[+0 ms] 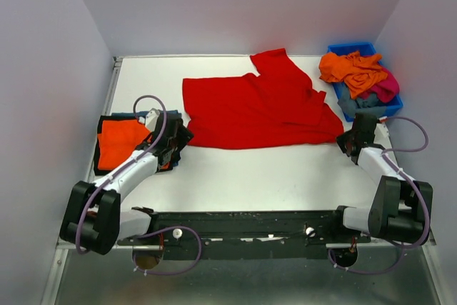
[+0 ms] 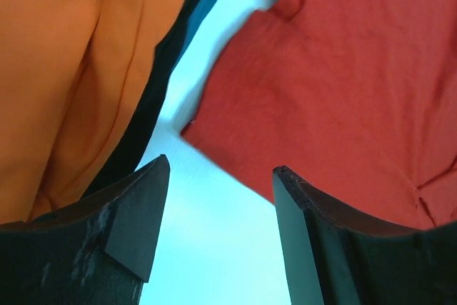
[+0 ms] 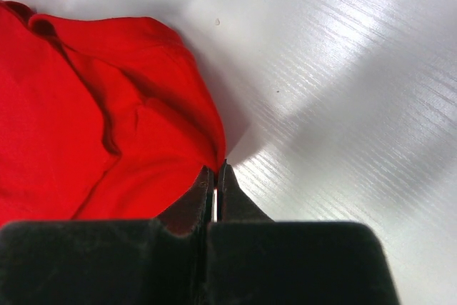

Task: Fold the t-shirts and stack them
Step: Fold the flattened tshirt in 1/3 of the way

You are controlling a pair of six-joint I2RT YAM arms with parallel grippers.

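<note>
**Red shirt spread out, a gripper at each near corner**

We see the red t-shirt (image 1: 257, 108) lying mid-table. The left gripper (image 2: 220, 176), jaws wide, is between the shirt's near left corner and a folded stack topped by an orange t-shirt (image 1: 118, 141). The right gripper (image 3: 216, 176) has its jaws pressed together at the near right corner. The blue bin (image 1: 353, 48) is far right.

A white bench (image 1: 250, 176) with a faint wood grain is boxed in by a plain pale lilac-grey left wall (image 1: 43, 69), far wall (image 1: 235, 5) and right wall (image 1: 428, 26). Soft light glares off its right side. A grey metal ledge (image 1: 250, 287) runs along its near edge.
</note>
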